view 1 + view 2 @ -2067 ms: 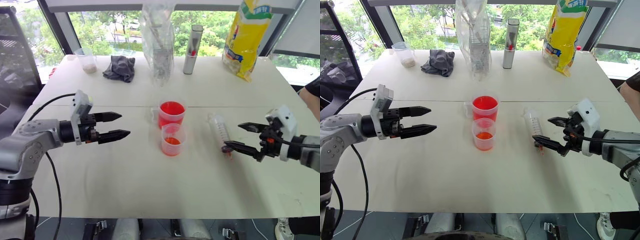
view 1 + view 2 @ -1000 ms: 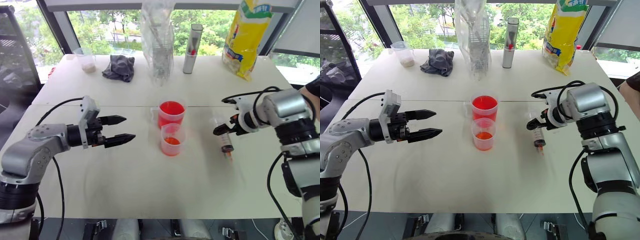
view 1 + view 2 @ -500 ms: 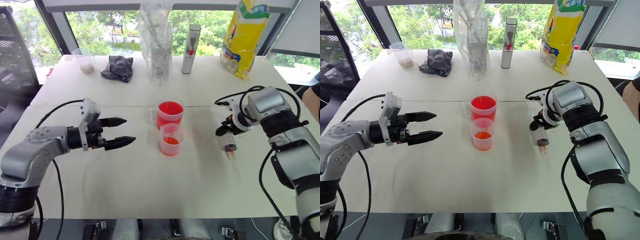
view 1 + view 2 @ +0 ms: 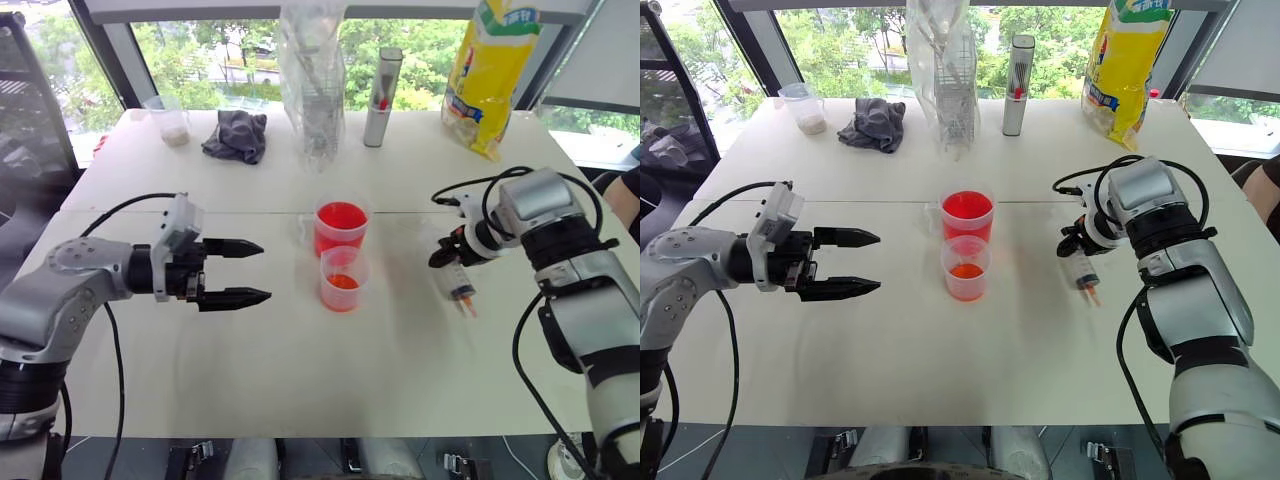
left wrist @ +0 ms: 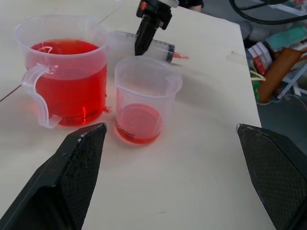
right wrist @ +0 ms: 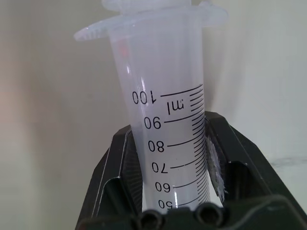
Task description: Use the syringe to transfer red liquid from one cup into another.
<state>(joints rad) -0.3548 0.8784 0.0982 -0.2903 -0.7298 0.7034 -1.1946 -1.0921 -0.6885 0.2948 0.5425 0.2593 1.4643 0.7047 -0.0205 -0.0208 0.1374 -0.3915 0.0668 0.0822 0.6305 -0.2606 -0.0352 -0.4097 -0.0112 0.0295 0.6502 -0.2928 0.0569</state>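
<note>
In the left eye view, two cups stand touching at the table's (image 4: 300,350) middle: the larger measuring cup (image 4: 342,228) full of red liquid (image 4: 342,216), the smaller cup (image 4: 345,279) just before it. One gray cloth (image 4: 238,134), one silver tube (image 4: 379,98) and one yellow bag (image 4: 492,75) stand behind. In the left wrist view, the left gripper (image 5: 177,177) gapes toward both cups, nothing between. In the right wrist view, the right gripper (image 6: 169,165) is clamped on the one syringe (image 6: 165,120), right of the cups.

My matt black fingers (image 6: 125,165) pressed the syringe (image 6: 165,120) of smooth frosted plastic above the matt white bench (image 4: 300,360).
</note>
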